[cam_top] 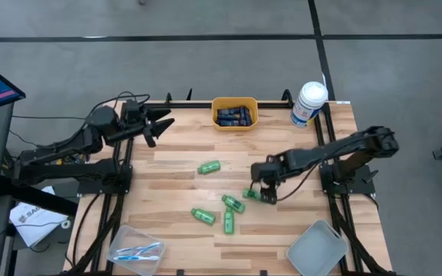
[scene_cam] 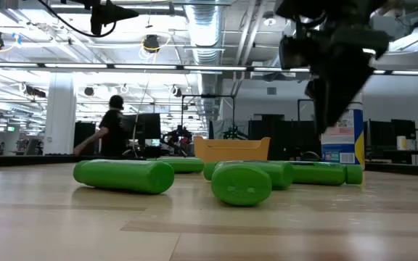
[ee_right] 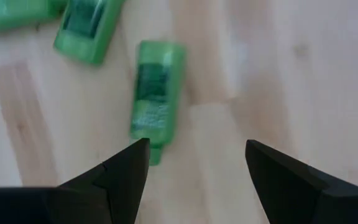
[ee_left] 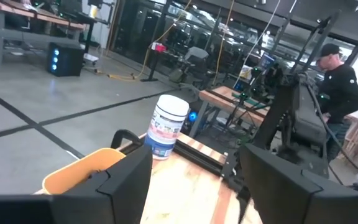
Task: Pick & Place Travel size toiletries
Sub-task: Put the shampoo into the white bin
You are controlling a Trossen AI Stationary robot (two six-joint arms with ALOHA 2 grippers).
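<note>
Wooden slats form the table point(cam_top: 183, 165) seen from above, with five small bright green plastic bottles point(cam_top: 209, 166) lying scattered mid-table; the right gripper point(cam_top: 261, 184) hangs just beside one, and the left gripper point(cam_top: 159, 125) waits near the yellow bin point(cam_top: 235, 121) of dark blue tubes point(cam_top: 233, 116). Left wrist view: fingers parted, nothing held. Right wrist view: fingers spread apart, empty, above a green bottle point(ee_right: 155, 99).
</note>
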